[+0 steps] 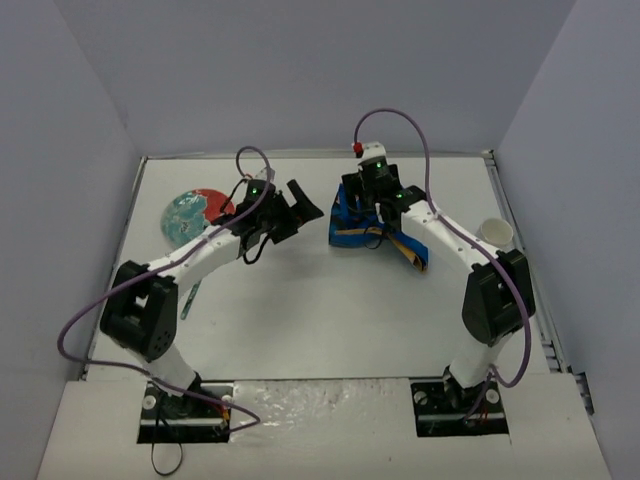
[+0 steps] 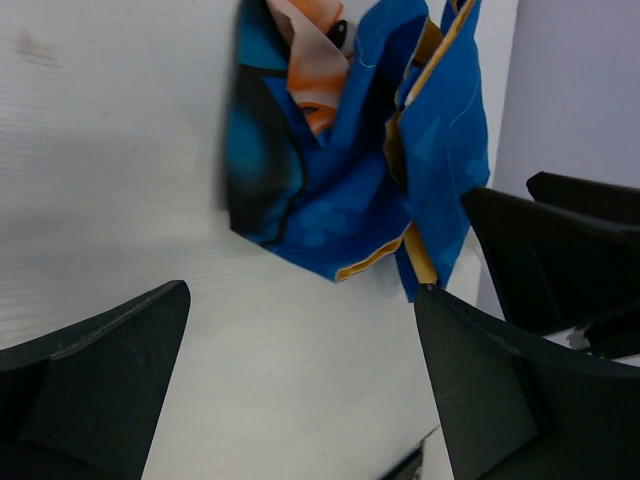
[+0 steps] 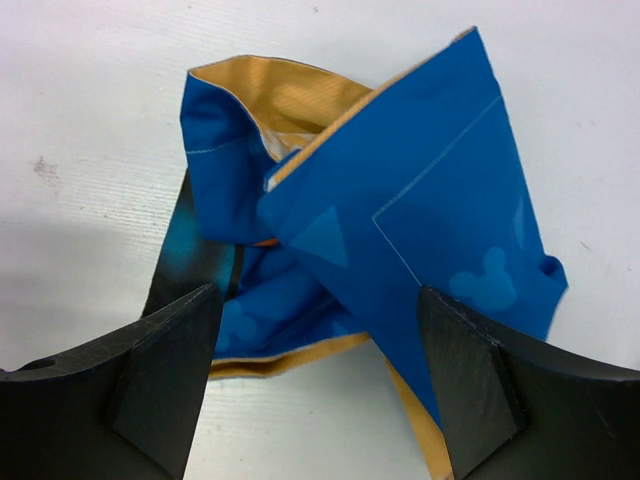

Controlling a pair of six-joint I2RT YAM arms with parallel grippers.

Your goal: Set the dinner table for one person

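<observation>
A crumpled blue Mickey-print placemat [image 1: 358, 228] with a yellow underside lies on the white dinner table [image 1: 300, 300], right of centre toward the back. It fills the right wrist view [image 3: 400, 210] and shows in the left wrist view [image 2: 340, 180]. My right gripper [image 1: 365, 200] is open, hovering over the placemat, jaws wide with cloth between them but not pinched. My left gripper [image 1: 305, 205] is open and empty, just left of the placemat. A plate [image 1: 195, 215] with a red and blue-green pattern sits at the back left. A white cup [image 1: 497, 233] stands at the right edge.
A thin utensil [image 1: 190, 298] lies on the table beside the left arm. Grey walls enclose the table on three sides. Purple cables loop off both arms.
</observation>
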